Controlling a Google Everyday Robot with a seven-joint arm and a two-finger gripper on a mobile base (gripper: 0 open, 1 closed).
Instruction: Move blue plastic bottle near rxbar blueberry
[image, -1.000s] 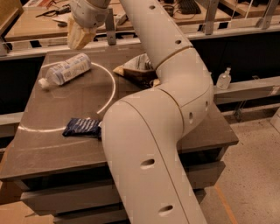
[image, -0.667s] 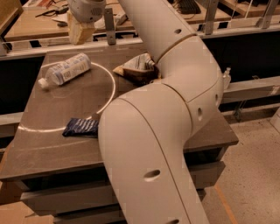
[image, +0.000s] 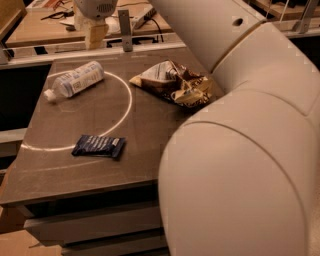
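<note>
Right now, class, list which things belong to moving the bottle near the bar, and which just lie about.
For the job: blue plastic bottle, on its side; rxbar blueberry; hand, above the far edge of the table.
Lying about: chip bag.

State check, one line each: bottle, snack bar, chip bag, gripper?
bottle: on its side on the table, cap on, not held.
snack bar: lying flat near the front, apart from the bottle.
chip bag: crumpled, lying on the table.
gripper: open, empty, raised over the table's far edge, beyond the bottle.
</note>
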